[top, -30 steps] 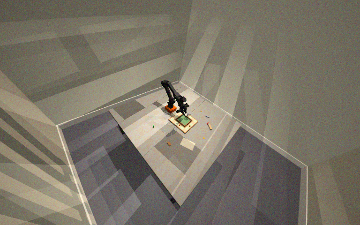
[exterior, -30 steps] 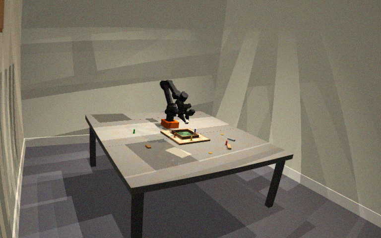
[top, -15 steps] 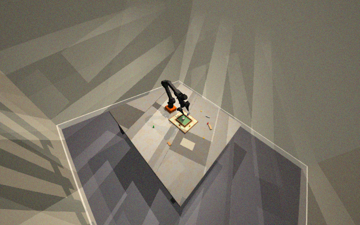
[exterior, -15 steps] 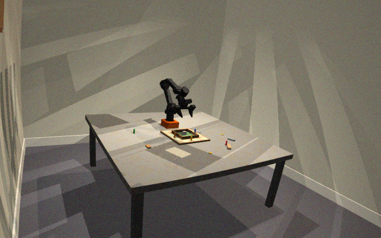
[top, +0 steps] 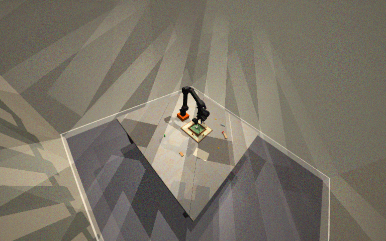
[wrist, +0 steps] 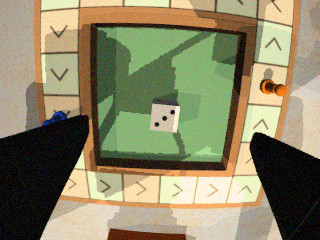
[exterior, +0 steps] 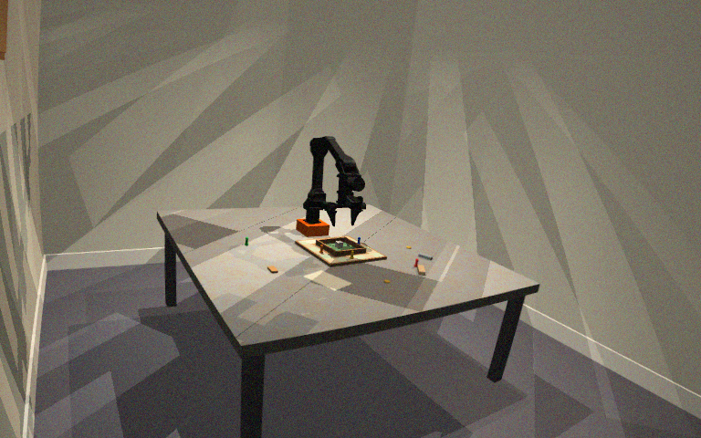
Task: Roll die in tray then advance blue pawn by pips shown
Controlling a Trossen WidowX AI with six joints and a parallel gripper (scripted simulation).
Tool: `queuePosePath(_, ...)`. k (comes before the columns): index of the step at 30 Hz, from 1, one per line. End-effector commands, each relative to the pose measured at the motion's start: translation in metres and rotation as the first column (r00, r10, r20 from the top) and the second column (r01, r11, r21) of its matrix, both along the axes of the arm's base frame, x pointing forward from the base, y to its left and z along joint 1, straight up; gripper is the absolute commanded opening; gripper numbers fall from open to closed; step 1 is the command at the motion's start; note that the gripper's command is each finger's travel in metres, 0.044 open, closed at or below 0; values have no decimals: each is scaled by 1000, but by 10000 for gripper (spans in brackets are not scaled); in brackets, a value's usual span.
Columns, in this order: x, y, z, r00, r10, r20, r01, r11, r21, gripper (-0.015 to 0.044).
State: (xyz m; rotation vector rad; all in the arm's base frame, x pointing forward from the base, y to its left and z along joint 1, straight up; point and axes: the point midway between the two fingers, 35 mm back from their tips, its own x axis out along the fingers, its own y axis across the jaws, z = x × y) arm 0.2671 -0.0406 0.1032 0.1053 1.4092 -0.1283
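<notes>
The white die lies in the green-floored tray, with three pips on top. My gripper is wide open and empty, above the tray. The blue pawn stands on the left column of the board in the wrist view, beside my left finger in the picture and partly hidden near its base. The arrows there point down the picture, then right along the bottom row, then up the right column.
An orange pawn and a yellow pawn stand on the board. Off it are a green pawn, a red pawn beside a tan block, an orange block, a grey-blue piece and a cream sheet.
</notes>
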Motion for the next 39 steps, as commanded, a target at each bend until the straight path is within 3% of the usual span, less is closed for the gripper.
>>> queuePosePath(1, 2, 0, -7, 993, 5, -114, -3, 1000, 20, 440)
queuePosePath(3, 1, 0, -2, 999, 0, -32, 0, 1000, 5, 440)
queuePosePath(5, 2, 9, -5, 998, 45, -40, -45, 999, 5, 387)
queuePosePath(12, -7, 99, -31, 869, 481, -113, -483, 876, 13, 204)
queuePosePath(15, -12, 118, -36, 815, 565, -128, -568, 823, 18, 200)
queuePosePath(39, -10, 119, -67, 815, 565, -128, -568, 823, 18, 200)
